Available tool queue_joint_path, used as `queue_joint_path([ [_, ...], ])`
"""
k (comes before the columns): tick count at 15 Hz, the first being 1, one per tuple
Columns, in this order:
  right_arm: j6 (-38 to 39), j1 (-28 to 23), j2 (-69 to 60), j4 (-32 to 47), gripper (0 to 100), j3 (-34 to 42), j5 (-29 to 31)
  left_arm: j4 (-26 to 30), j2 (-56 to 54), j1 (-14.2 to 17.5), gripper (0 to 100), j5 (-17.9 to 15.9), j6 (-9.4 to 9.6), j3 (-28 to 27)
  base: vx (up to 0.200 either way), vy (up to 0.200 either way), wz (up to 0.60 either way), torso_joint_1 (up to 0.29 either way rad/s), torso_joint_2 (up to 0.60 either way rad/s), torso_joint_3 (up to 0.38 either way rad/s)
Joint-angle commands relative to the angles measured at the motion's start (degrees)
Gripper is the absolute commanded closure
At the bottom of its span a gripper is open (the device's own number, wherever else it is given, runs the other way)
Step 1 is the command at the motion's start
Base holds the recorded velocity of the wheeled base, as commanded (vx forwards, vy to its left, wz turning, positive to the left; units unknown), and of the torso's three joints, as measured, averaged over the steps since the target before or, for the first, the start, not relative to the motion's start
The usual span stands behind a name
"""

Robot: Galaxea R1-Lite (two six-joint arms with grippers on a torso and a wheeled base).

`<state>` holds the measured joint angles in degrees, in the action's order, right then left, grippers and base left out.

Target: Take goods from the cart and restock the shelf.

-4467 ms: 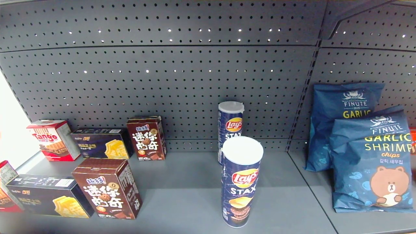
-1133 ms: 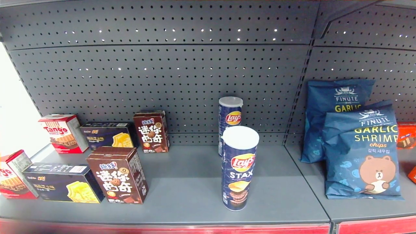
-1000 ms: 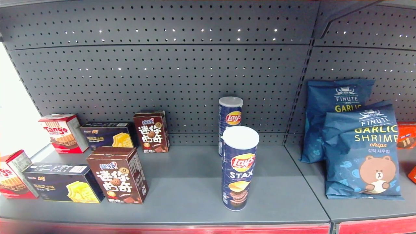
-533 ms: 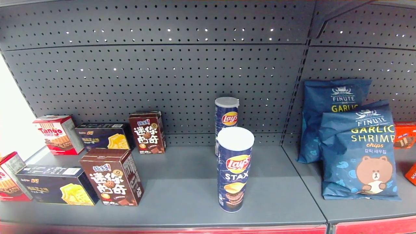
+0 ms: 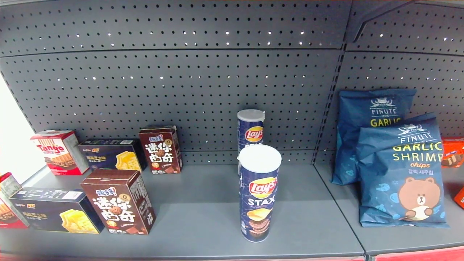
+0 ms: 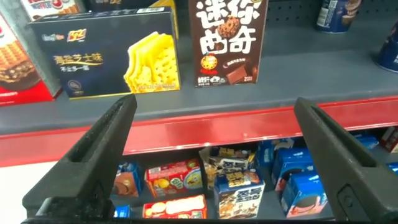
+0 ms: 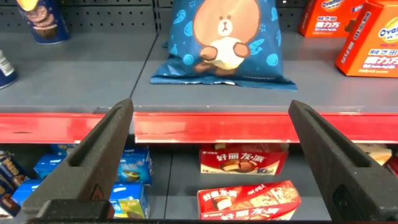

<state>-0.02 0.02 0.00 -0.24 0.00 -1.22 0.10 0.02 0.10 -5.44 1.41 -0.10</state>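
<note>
The grey shelf [image 5: 203,206] carries two tall blue chip cans, one in front [image 5: 259,192] and one behind it [image 5: 250,128]. On its left stand brown cookie boxes [image 5: 117,206], dark blue wafer boxes [image 5: 54,214] and two red wafer boxes [image 5: 59,152]. Two blue shrimp chip bags [image 5: 402,174] lean at the right. My left gripper [image 6: 214,106] is open and empty in front of the shelf's red edge [image 6: 211,127], facing a brown cookie box [image 6: 227,40]. My right gripper [image 7: 211,107] is open and empty too, before the front chip bag [image 7: 224,37].
A grey pegboard wall [image 5: 181,83] backs the shelf. Orange boxes [image 7: 373,37] stand right of the bags. Below the red edge, a lower shelf holds several packed boxes [image 6: 236,186] and red snack boxes [image 7: 242,162]. Bare shelf lies between the cookie boxes and the cans.
The head camera has drawn back from the shelf and shifted a little sideways. The goods on the shelf stand as before.
</note>
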Motion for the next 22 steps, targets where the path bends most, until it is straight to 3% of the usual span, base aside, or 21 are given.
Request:
queue_joint_path([
  [1,-0.1,0.0,0.0,0.0,0,0.0,0.0,0.0,0.0,0.0,0,0.0,-0.01,0.0,0.000,0.000,0.00,0.000,0.00,0.000],
  [4,-0.1,0.0,0.0,0.0,0,0.0,0.0,0.0,0.0,0.0,0,0.5,-0.54,0.0,0.000,-0.133,0.00,0.002,0.00,0.003],
  [11,-0.1,0.1,0.0,0.0,0,0.0,-0.1,0.0,0.0,0.0,0,0.5,-0.54,0.0,0.000,0.000,0.00,0.000,0.00,0.000],
  [13,-0.1,0.0,0.0,0.0,0,0.0,0.0,0.0,0.0,0.0,0,0.6,-0.71,-0.1,0.000,-0.200,0.00,0.000,0.00,0.007],
  [22,-0.1,0.1,0.0,0.0,0,0.0,0.0,0.0,0.0,0.0,0,0.5,-0.62,0.0,0.000,0.000,0.00,0.000,0.00,0.000],
])
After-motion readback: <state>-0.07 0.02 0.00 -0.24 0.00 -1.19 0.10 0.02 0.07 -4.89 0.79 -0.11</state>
